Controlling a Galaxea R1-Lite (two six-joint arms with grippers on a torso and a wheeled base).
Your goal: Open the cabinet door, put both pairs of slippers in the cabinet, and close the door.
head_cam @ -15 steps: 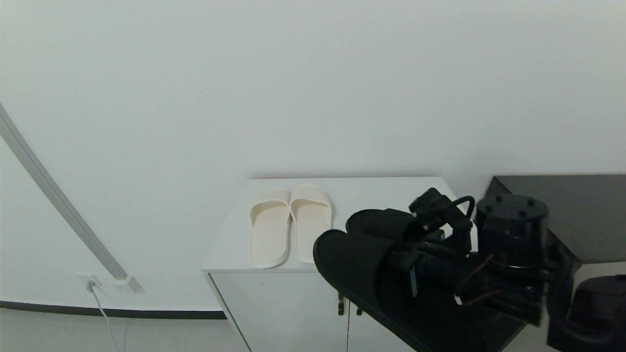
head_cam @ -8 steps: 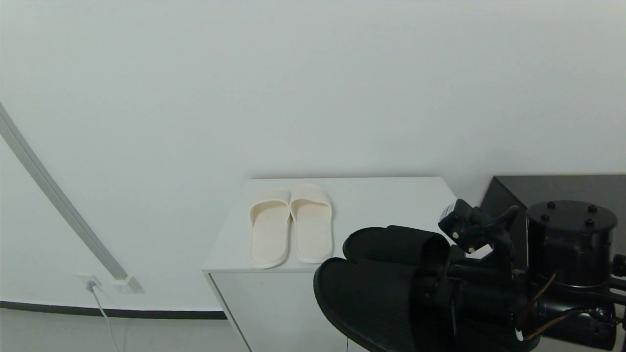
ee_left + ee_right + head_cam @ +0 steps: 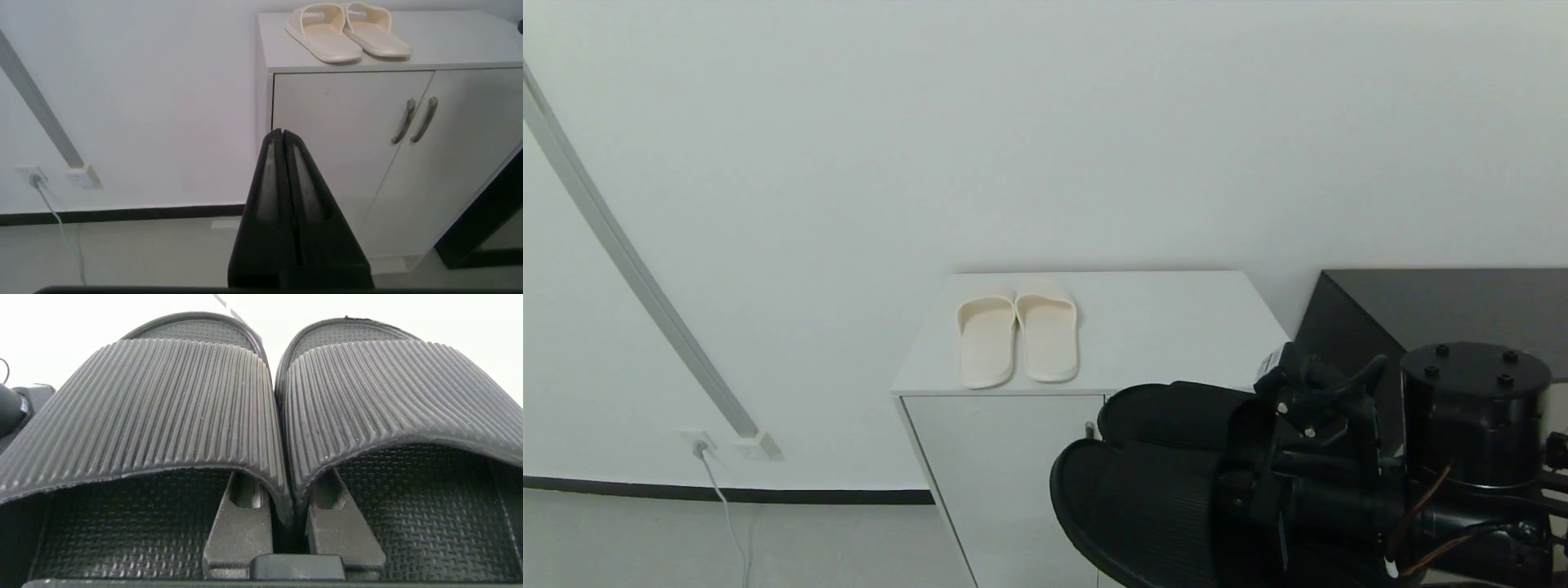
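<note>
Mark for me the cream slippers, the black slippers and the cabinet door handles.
Cream rubber slippers (image 3: pixel 987 343): head view, footbed of one slipper.
Black ribbed rubber slippers (image 3: pixel 163 400): right wrist view, ribbed strap of one.
Grey metal door handles (image 3: pixel 403 122): left wrist view, bar of one handle.

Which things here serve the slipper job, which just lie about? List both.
Job: white two-door cabinet, cream rubber slippers on top, black ribbed slippers clamped in right gripper.
Lying about: grey wall conduit, white wall socket with cable, dark table.
</note>
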